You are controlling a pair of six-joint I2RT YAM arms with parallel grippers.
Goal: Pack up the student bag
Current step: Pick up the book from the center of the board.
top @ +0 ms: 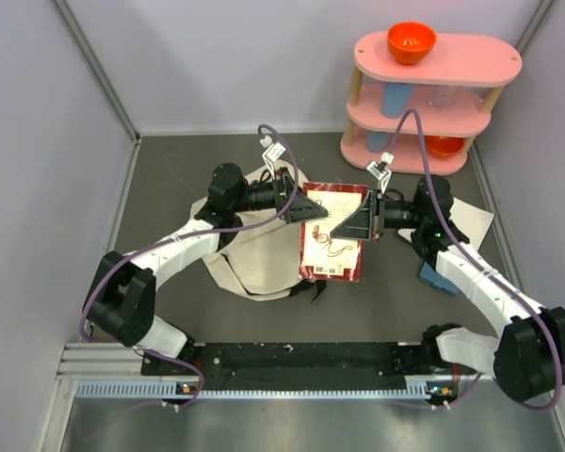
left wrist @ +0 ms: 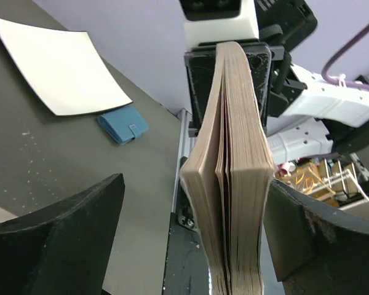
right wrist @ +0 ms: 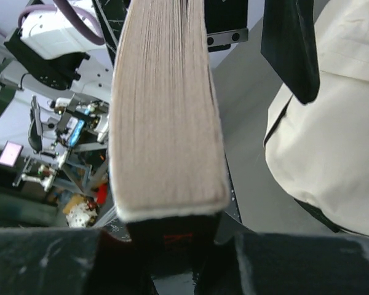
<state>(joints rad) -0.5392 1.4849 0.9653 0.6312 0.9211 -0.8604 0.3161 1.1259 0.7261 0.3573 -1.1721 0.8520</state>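
Book (top: 333,233): red cover facing up, held in the air over the student bag (top: 254,259); from both wrist cameras only its pale page edges show.
Right fingers (top: 356,224): closed on the book at its right edge, and they alone carry it.
Left fingers (left wrist: 55,246): spread wide, one on each side of the book's left edge; on one side there is a clear gap, on the other side I cannot tell if the finger touches the pages.
Student bag: lying soft and flat on the tabletop (top: 386,301), cream canvas with black trim, a little left of the middle, partly under the book.
White sheet (left wrist: 58,67): flat on the tabletop at the right side, well apart from the bag.
Blue wallet (left wrist: 123,125): just beside the near corner of the white sheet, with a small snap tab.
Pink shelf (top: 431,104): standing at the far right corner, three levels; orange bowl (top: 411,41) on the top level, blue cup (top: 395,97) on the middle level.
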